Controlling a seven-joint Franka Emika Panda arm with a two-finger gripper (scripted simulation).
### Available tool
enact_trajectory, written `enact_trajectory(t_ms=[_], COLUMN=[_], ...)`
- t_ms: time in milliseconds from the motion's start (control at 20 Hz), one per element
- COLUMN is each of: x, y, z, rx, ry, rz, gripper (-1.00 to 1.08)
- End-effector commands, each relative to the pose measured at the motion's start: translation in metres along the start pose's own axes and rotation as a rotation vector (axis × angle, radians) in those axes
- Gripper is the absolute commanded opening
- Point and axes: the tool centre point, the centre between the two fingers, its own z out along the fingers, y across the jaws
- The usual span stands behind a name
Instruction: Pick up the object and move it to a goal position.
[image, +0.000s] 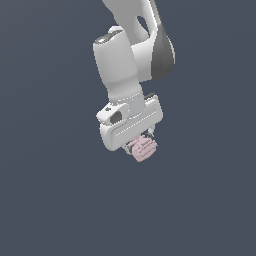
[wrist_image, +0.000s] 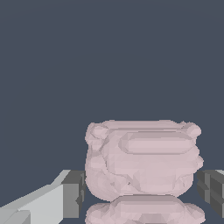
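While the arm hangs, the object (wrist_image: 142, 159) sits between both fingers (wrist_image: 72, 194).

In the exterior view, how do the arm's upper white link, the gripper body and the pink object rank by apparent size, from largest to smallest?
1. Upper white link
2. Gripper body
3. Pink object, partly hidden behind the gripper

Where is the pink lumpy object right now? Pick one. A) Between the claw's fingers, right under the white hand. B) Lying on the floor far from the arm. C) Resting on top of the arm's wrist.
A: in the wrist view the pink object sits between the dark fingertips, and the exterior view shows it just below the claw.
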Motion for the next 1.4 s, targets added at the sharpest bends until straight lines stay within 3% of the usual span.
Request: enact_trajectory(t_ms=[0,1350], x=[0.006,0.066], y=[0.007,0.096], z=[-0.013,-0.185], rx=[0.008,0.114], ry=[0.03,0.401], rz=[-0.028,-0.367], gripper=[-1.0,-1.0])
